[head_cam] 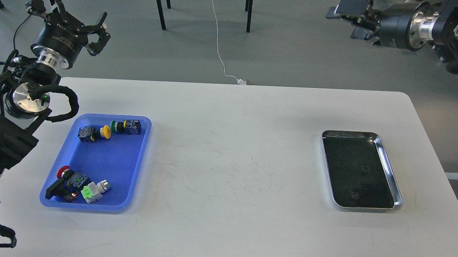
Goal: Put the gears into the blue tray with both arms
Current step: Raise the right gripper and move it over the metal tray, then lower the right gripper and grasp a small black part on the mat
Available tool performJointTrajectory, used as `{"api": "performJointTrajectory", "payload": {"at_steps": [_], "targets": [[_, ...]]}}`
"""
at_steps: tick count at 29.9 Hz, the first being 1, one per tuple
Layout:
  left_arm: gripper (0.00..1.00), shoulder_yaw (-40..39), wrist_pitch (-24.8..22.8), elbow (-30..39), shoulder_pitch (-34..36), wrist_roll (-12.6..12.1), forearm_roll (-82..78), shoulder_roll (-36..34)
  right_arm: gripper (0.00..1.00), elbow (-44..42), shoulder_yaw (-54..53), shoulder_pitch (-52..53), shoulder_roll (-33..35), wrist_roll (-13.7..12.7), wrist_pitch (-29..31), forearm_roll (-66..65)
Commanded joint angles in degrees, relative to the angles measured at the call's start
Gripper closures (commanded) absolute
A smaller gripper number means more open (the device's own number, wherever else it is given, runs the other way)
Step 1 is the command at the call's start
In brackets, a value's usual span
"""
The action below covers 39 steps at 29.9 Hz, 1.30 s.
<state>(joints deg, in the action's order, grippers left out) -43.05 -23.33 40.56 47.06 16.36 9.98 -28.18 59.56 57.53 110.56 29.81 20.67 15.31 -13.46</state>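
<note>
Two tiny black gears lie in the steel tray (389, 166) at the right: one gear (364, 169) mid-tray, the other gear (353, 195) near its front. The blue tray (107, 160) sits at the left of the white table. My left gripper (66, 9) hovers high beyond the table's far left corner, its fingers spread open and empty. My right gripper (349, 18) comes in at the top right, pointing left, well above and behind the steel tray; its fingers look parted with nothing between them.
Several coloured push-button switches lie in the blue tray: a yellow one (97, 132) and a green one (126, 126) at the back, a red one (66, 175) and a white-green one (94, 190) at the front. Chair legs and a white cable (220, 51) are on the floor beyond.
</note>
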Motion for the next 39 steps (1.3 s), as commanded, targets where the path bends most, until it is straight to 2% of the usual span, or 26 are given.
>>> {"api": "performJointTrajectory", "payload": {"at_steps": [1,4,6,11,17,22,27,31,35,39], "targets": [[0.02,-0.01,-0.83,0.04,-0.21,0.08,0.04,-0.13,0.02,1.79,5.39,3.69,-1.07,1.47,0.25,-9.62],[0.02,0.08,-1.36,-0.04,-0.39,0.08,0.04,-0.04,0.02,1.26,6.36,3.52,-1.16,5.94,0.16,-19.46],[0.02,0.08,-1.36,-0.04,-0.30,0.08,0.04,-0.04,0.02,2.14,7.24,3.17,-1.16,7.33,0.16,-22.65],[0.02,-0.01,-1.19,0.05,-0.30,0.08,0.04,-0.04,0.02,9.43,13.03,2.82,-1.51,7.33,-1.24,-23.62],[0.02,-0.01,-0.75,0.05,-0.30,0.17,0.04,0.05,0.05,16.02,18.84,0.80,-1.43,7.33,-5.98,-25.29],[0.02,-0.10,-0.49,0.13,-0.30,0.34,0.12,-0.04,0.13,15.07,19.37,-6.40,-1.51,5.61,-9.24,-29.77],[0.02,-0.10,-0.48,-0.13,-0.30,0.61,0.21,-1.09,0.21,14.28,19.55,-10.45,-3.18,4.73,-9.33,-30.48],[0.02,-0.19,-0.48,-0.13,-0.39,0.69,0.21,-1.79,0.27,13.83,19.64,-12.03,-4.76,1.75,-9.25,-30.74],[0.02,-0.19,-0.40,-0.13,-0.48,0.69,0.21,-2.58,0.38,12.96,19.55,-14.32,-5.55,1.56,-9.33,-30.92],[0.02,-0.28,-0.48,-0.83,-0.48,0.78,0.30,-3.55,0.43,12.95,19.46,-14.93,-6.52,1.65,-9.42,-30.92]]}}
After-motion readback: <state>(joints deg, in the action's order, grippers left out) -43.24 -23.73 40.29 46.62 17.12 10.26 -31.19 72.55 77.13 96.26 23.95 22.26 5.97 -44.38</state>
